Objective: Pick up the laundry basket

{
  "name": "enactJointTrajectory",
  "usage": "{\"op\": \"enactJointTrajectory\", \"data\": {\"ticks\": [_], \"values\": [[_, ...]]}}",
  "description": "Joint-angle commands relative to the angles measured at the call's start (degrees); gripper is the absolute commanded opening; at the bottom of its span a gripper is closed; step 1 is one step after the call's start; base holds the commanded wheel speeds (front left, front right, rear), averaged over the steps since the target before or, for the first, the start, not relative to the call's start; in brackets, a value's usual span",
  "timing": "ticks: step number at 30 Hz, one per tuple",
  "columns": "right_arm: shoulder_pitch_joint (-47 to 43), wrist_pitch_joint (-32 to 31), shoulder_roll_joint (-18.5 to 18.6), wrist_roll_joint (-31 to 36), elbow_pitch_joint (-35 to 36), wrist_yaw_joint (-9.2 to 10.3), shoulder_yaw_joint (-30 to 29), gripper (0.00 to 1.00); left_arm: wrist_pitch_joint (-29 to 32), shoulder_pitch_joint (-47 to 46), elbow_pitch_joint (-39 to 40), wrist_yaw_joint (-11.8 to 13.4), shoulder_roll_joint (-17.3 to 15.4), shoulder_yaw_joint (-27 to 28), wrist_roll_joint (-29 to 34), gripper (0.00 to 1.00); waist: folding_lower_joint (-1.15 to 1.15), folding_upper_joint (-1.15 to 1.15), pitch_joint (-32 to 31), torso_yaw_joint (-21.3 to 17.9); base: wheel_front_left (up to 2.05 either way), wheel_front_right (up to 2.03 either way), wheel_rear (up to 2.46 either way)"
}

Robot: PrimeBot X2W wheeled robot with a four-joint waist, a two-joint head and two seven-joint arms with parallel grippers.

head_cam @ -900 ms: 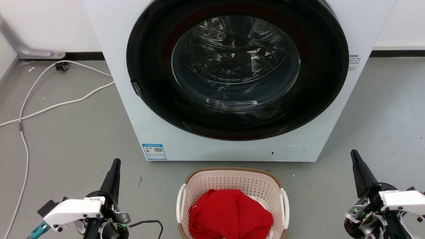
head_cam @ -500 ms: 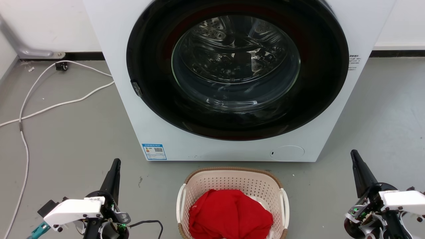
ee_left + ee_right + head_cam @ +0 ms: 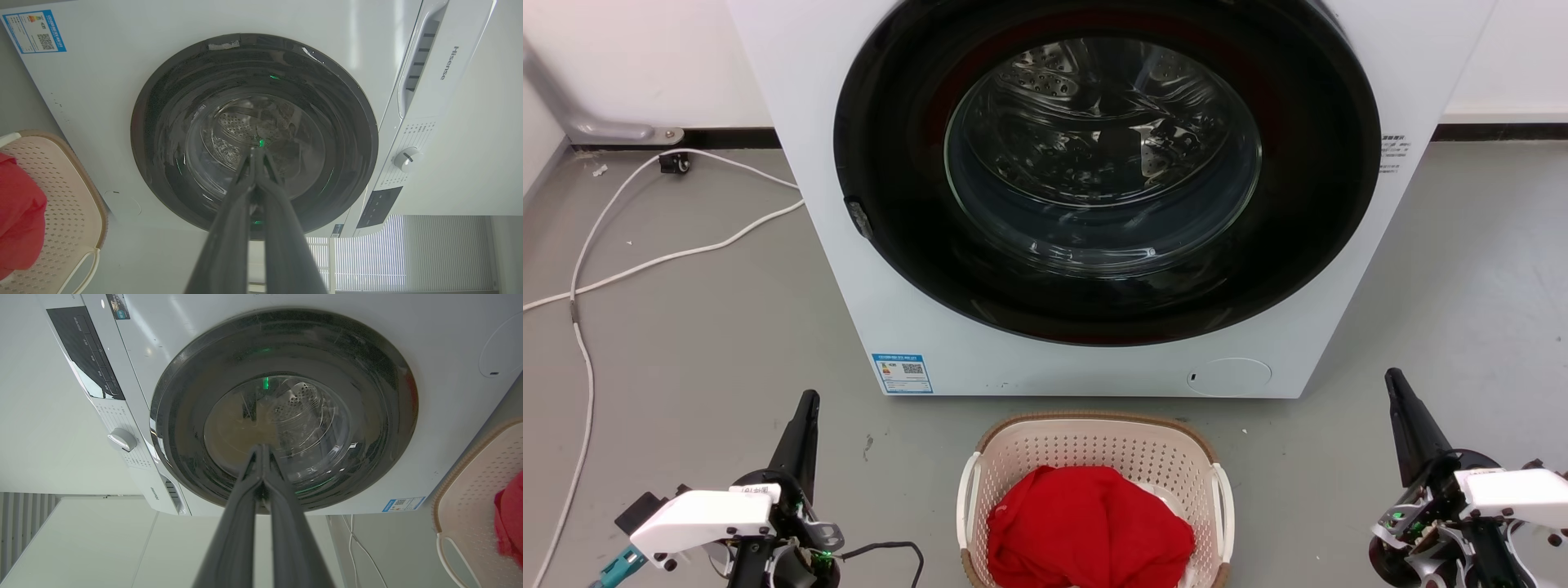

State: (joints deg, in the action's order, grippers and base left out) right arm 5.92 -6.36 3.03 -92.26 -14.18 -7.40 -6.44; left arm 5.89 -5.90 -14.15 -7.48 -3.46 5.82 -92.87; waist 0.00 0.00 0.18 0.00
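The laundry basket (image 3: 1094, 445) sits on the grey floor just in front of the washer, cream, perforated, with a brown rim and white side handles, holding a red cloth (image 3: 1086, 527). Its edge also shows as the laundry basket (image 3: 61, 196) and the laundry basket (image 3: 470, 490) in the wrist views. My left gripper (image 3: 807, 402) stands at the lower left, well left of the basket, shut and empty. My right gripper (image 3: 1393, 380) stands at the lower right, well right of it, shut and empty. In the wrist views the left gripper (image 3: 256, 152) and right gripper (image 3: 260, 448) point at the washer door.
A white front-loading washer (image 3: 849, 269) with a round dark glass door (image 3: 1103, 163) stands close behind the basket. White cables (image 3: 613, 269) trail over the floor at the left. A grey pipe (image 3: 572, 114) runs along the wall.
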Motion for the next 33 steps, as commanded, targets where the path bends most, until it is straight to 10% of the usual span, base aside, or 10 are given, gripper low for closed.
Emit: {"op": "enactJointTrajectory", "data": {"ticks": [1, 6, 7, 19, 33], "values": [[0.71, -0.19, -0.14, 0.19, -0.08, -0.17, -0.06, 0.00, 0.22, -0.63, -0.09, -0.02, 0.07, 0.15, 0.39, 0.00, 0.00, 0.00, 0.00, 0.00, 0.00, 0.00, 0.00], [0.72, -0.19, -0.15, 0.20, -0.08, -0.17, -0.08, 0.00, 0.28, -0.64, -0.09, -0.02, 0.11, 0.21, 0.44, 0.00, 0.00, 0.00, 0.00, 0.00, 0.00, 0.00, 0.00], [0.00, 0.01, 0.00, 0.01, 0.01, 0.00, 0.00, 1.00, 0.01, 0.00, 0.00, 0.00, 0.04, 0.05, 0.04, 1.00, 0.00, 0.00, 0.00, 0.00, 0.00, 0.00, 0.00], [-2.49, 2.82, -0.09, 2.96, 1.64, 0.00, 0.68, 1.00, -2.76, -0.29, 0.07, 0.00, 0.31, -3.45, 1.79, 1.00, 0.00, 0.00, -0.02, 0.01, 0.00, 0.00, 0.00], [-4.30, 6.39, -0.09, 22.19, 5.09, -0.02, 0.86, 1.00, -6.24, -0.60, 3.84, 0.26, 0.34, -6.95, 19.31, 1.00, 0.00, 0.00, -0.09, 0.04, 0.00, 0.00, 0.00]]}}
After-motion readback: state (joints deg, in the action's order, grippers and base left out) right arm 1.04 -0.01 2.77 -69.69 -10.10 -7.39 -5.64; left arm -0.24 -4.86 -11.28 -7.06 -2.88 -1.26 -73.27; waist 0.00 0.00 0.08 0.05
